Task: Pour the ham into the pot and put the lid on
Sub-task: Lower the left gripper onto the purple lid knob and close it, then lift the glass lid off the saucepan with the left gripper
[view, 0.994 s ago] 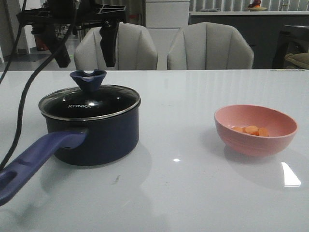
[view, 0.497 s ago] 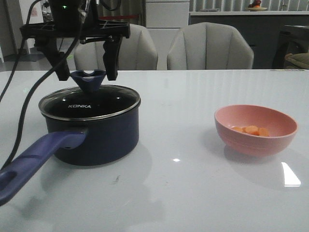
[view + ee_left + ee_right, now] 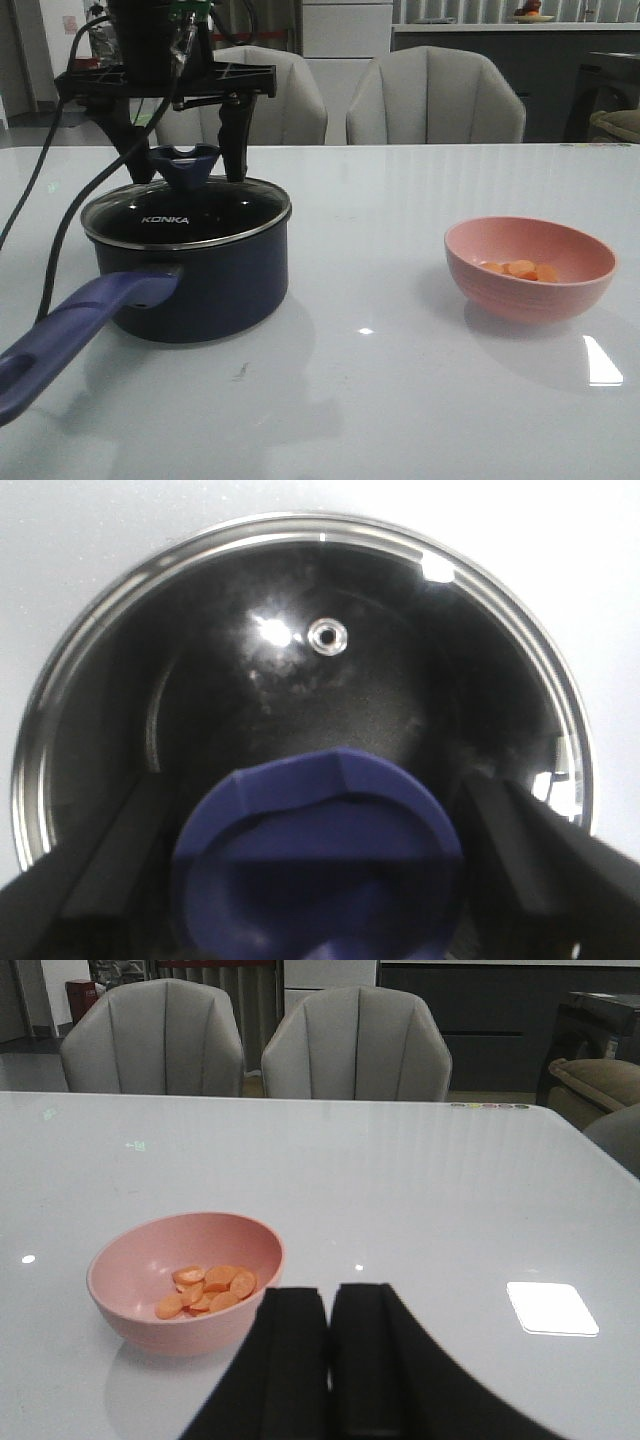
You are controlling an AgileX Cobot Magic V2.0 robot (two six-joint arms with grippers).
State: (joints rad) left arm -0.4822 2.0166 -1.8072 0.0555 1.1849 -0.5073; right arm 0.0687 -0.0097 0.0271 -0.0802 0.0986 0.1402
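Two grey upholstered chairs (image 3: 435,95) stand behind a glossy white table (image 3: 380,400), which carries all task items.

Pot (image 3: 200,285): dark navy saucepan, on the table toward the robot's left side, its long purple-blue handle (image 3: 75,335) pointing toward the camera and leftward. Lid (image 3: 185,212): seated on the pot rim, "KONKA" lettering visible on the glass, blue notched knob (image 3: 183,165) upright at centre.

Left gripper (image 3: 183,140): positioned directly above the lid. The jaws are spread apart — one black finger (image 3: 235,130) stands on each side of the knob, neither visibly touching it. The left wrist view confirms this: the knob lies between the two dark fingers, with the steel rim of the lid encircling the view.

Ham (image 3: 520,269): several orange-pink round slices lying in a pink bowl (image 3: 530,268), well apart from the pot, on the robot's right side.

Right gripper (image 3: 330,1310): its jaws are pressed together with nothing between them — seen only in the right wrist view, near the pink bowl.
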